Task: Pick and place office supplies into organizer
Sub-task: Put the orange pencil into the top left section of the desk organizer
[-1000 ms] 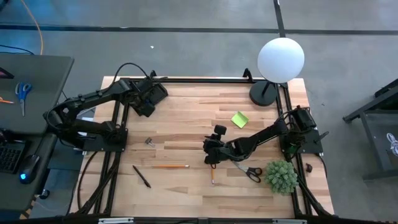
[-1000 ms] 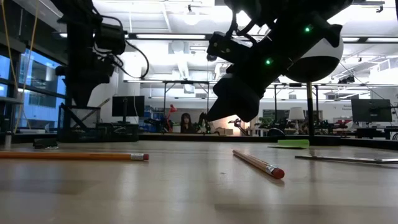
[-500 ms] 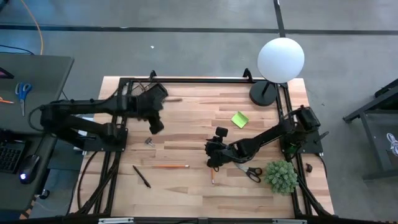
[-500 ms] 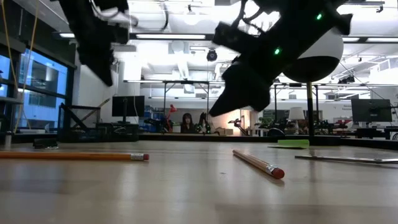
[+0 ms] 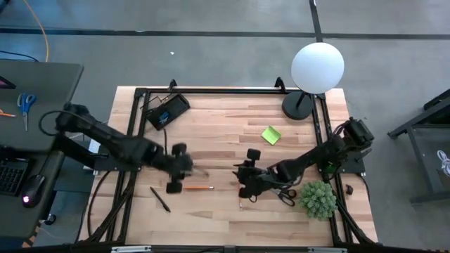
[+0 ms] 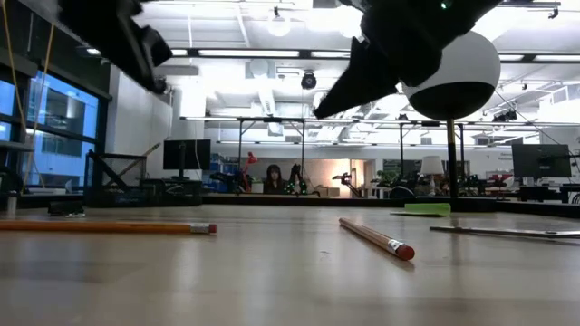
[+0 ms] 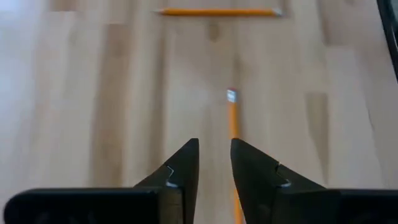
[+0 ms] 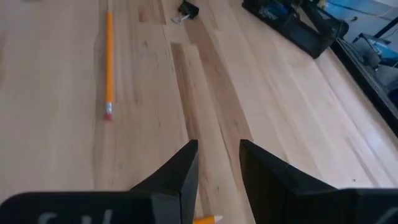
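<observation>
The black organizer [image 5: 167,112] stands at the far left of the table and also shows in the right wrist view [image 8: 298,25]. My left gripper [image 5: 190,169] hangs over the table's middle left, its fingers [image 7: 214,180] a narrow gap apart and empty, well above an orange pencil [image 7: 233,134] that lies flat [image 5: 200,187]. My right gripper [image 5: 242,190], also narrowly open and empty [image 8: 217,180], hovers over a second pencil [image 5: 240,202]. A black pen [image 5: 159,199], black-handled scissors [image 5: 281,193], a lime sticky-note pad [image 5: 271,134] and a binder clip [image 8: 185,10] lie on the wood.
A green bushy plant [image 5: 318,199] stands at the near right beside the scissors. A lamp with a white globe [image 5: 318,67] and a round black base [image 5: 299,105] stands at the far right. Both pencils [image 6: 109,226] [image 6: 376,237] lie flat near the low camera.
My left arm has swung quickly from the organizer at the far left toward the table's near middle, ending over the orange pencil. My right gripper has risen a little and drifted slightly toward the near edge. Nothing on the table has moved.
</observation>
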Available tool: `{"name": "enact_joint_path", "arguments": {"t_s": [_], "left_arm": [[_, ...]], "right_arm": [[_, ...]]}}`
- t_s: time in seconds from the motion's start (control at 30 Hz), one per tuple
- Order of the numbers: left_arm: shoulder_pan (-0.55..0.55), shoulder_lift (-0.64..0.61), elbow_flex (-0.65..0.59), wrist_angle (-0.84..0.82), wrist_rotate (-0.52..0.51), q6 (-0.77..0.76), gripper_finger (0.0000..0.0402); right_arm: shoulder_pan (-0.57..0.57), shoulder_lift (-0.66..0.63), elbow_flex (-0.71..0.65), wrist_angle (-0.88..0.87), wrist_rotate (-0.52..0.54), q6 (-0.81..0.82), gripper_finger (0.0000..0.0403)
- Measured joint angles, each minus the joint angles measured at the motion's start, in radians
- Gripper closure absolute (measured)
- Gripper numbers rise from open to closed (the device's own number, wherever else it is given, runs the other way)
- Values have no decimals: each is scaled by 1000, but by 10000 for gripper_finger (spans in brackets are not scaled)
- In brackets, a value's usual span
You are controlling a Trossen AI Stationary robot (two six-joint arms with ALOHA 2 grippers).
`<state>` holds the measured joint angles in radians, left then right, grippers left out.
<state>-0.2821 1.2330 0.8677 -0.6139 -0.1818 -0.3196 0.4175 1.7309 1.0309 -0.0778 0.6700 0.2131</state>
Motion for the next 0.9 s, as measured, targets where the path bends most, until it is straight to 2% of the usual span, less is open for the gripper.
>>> {"name": "enact_joint_path", "arguments": {"t_s": [0.17,0.3,0.47,0.67,0.9], "left_arm": [[-141,117,-5,91,-135,-3,300],[-210,182,-63,298,-227,-7,294],[-217,200,-207,543,-241,-57,300],[-219,201,-416,983,-230,-68,315],[-216,205,-533,1093,-256,-114,330]], "right_arm": [[34,3,0,6,31,41,295],[74,2,0,7,86,47,295],[117,-13,0,8,151,67,295],[149,-50,0,-63,239,130,295],[186,-91,0,-287,460,427,295]]}}
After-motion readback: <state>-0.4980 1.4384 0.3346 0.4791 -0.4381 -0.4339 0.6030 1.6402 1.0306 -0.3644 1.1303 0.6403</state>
